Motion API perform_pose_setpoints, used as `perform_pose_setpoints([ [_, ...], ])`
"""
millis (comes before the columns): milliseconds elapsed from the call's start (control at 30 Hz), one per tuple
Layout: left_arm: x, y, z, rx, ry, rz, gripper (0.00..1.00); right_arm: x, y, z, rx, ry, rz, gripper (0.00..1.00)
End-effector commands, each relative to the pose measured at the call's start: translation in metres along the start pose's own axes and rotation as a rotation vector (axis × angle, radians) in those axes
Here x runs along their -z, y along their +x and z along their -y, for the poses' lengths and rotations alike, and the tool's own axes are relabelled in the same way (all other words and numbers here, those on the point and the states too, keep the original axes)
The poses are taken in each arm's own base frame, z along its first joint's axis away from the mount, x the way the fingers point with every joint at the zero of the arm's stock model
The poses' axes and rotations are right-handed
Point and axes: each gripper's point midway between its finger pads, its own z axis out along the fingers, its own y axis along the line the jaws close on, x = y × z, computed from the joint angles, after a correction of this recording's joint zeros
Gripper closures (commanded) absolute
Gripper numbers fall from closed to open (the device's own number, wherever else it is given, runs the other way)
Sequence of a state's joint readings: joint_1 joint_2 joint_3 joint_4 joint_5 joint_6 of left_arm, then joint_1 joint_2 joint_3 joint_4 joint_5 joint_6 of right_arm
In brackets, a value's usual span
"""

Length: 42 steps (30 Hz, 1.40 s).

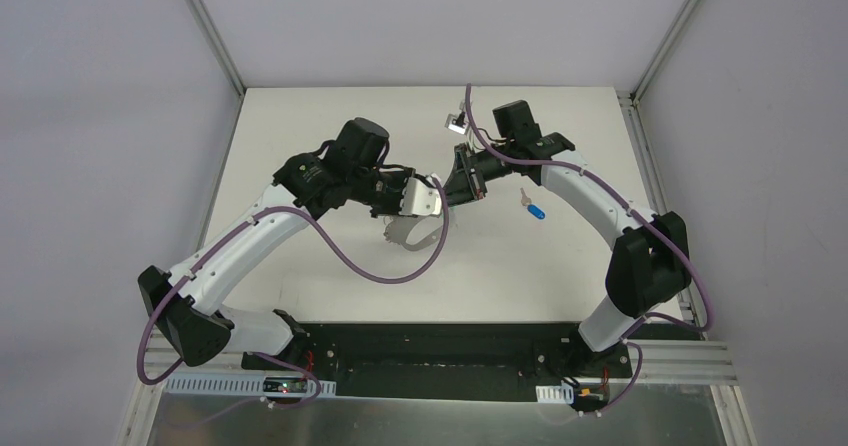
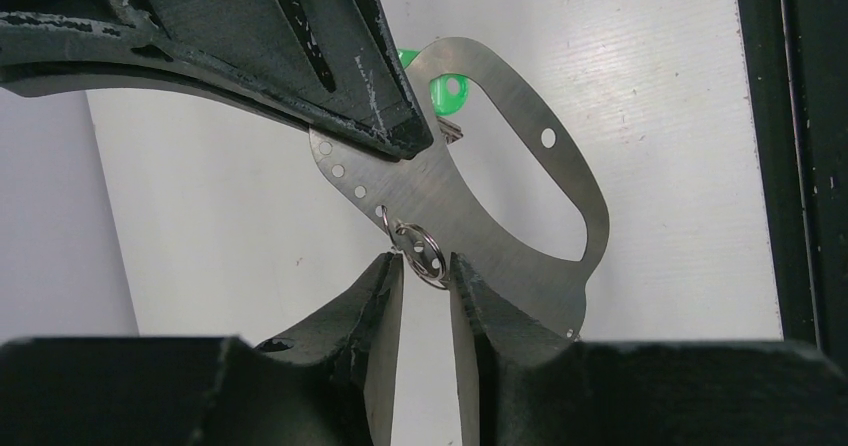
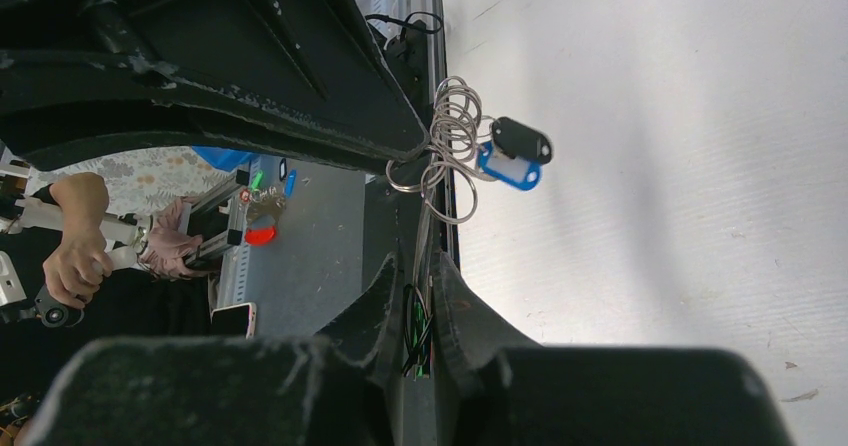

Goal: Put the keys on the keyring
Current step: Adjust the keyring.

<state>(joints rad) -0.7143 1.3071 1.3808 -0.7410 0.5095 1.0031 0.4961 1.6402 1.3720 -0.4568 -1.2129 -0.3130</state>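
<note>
- As far as can be judged, partway: a black and a blue key already hang on the keyring's rings.
- Raised above the table (image 1: 330, 146), between both arms: the keyring (image 2: 430, 191), its flat grey loop facing the left wrist view.
- On the right gripper (image 3: 418, 266), jaws almost closed, apparently pinching the keyring's top edge; a grip on the key beside it hard to rule out.
- On the left gripper (image 2: 426, 266), jaws partly open with a gap showing, bracketing a small split ring (image 2: 422, 254) hanging from the keyring's lower edge. Nothing firmly gripped there.
- Just behind the keyring's top edge, close by the right fingertip: the green key (image 2: 440, 94), head showing through the loop. On a ring or merely held against the plate, impossible to tell.
- Well apart from the keyring, on the right arm's side, lying loose on the table: another blue key (image 1: 533, 209) — plainly not yet dealt with.
- Also at the keyring, in the right wrist view: a bunch of linked rings (image 3: 452, 131) with the black and the blue key.
- Left to do, on this reading: parting the split ring, feeding the green key on, then fetching and threading the loose blue key.
</note>
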Motion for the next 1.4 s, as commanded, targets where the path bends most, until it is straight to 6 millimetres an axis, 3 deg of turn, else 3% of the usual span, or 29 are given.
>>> perform_pose_setpoints([
  [0, -0.002, 0.000, -0.004, -0.032, -0.019, -0.009, 0.76, 0.000, -0.004, -0.014, 0.027, -0.058, 0.011, 1.00],
  [433, -0.007, 0.001, -0.005, -0.022, -0.014, -0.006, 0.88, 0.001, -0.003, -0.015, 0.030, -0.061, 0.009, 1.00],
  [667, -0.004, 0.000, -0.004, -0.036, -0.001, -0.014, 1.00, 0.001, 0.000, -0.012, 0.039, -0.046, -0.001, 1.00],
  [833, -0.003, 0.000, -0.001, -0.035, 0.010, -0.014, 1.00, 0.001, 0.000, -0.012, 0.040, -0.047, -0.003, 1.00],
  [1167, -0.002, 0.009, 0.004, -0.023, 0.008, -0.038, 0.79, 0.004, 0.014, -0.013, 0.123, -0.021, -0.050, 1.00],
  [1367, 0.001, 0.001, 0.009, 0.163, 0.034, 0.104, 0.72, 0.009, 0.023, -0.024, 0.238, 0.002, -0.052, 1.00],
])
